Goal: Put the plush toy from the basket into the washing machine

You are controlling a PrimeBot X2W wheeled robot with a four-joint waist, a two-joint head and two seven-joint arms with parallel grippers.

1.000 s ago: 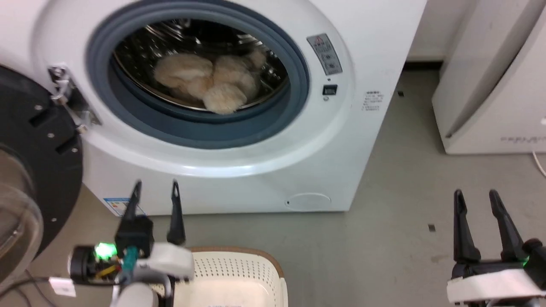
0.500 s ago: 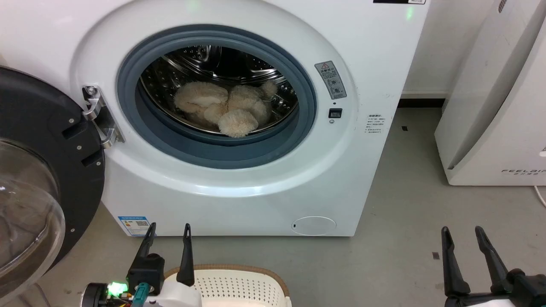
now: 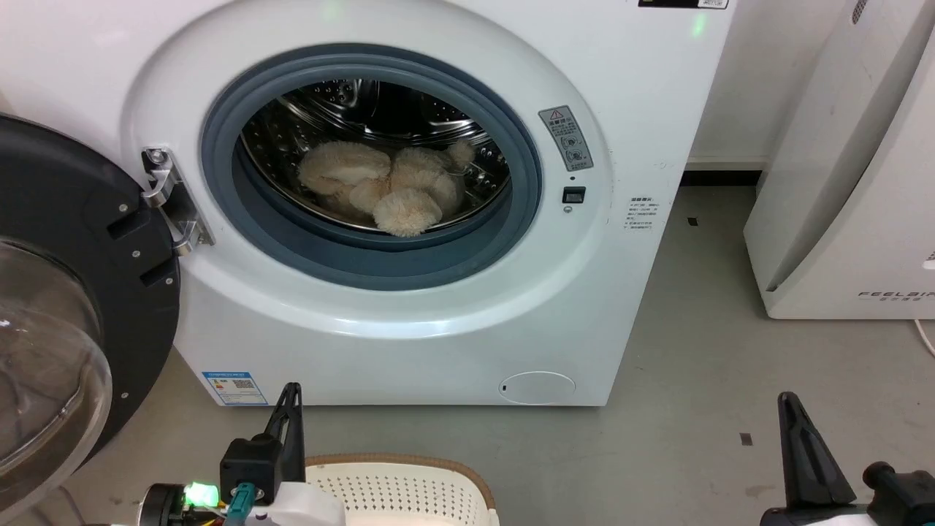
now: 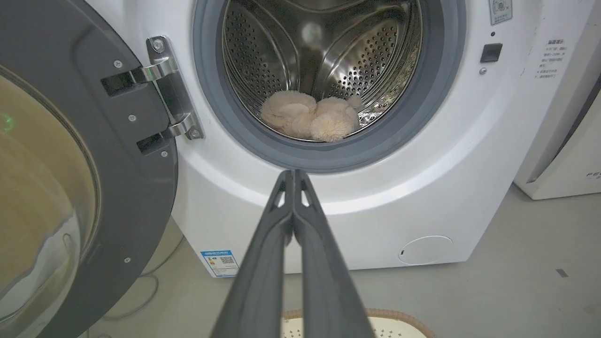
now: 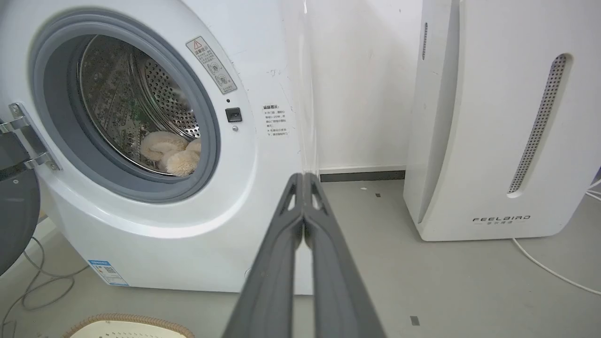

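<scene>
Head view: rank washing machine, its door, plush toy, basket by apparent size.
1. washing machine
2. door
3. plush toy and basket: visible areas look alike; the basket is cut off by the frame and nearer, so unranked.

The washing machine (image 3: 409, 321) is white, its gasket (image 3: 365, 267) blue-grey, its steel drum (image 4: 366, 61) shiny and dotted with rows of small holes. The plush toy (image 3: 380, 186) is a shaggy cream-beige. At the left of the frame the door (image 3: 66, 241) is black around clear glass. At the bottom edge the basket (image 3: 409, 489) is cream, pierced by a grid of holes, under a brown woven-look rim (image 3: 402, 459). The floor (image 3: 694, 365) is grey. The appliance (image 3: 847, 219) at the right is white with grey lettering. The left claw (image 3: 292, 391) and right claw (image 3: 789, 402) are black.
</scene>
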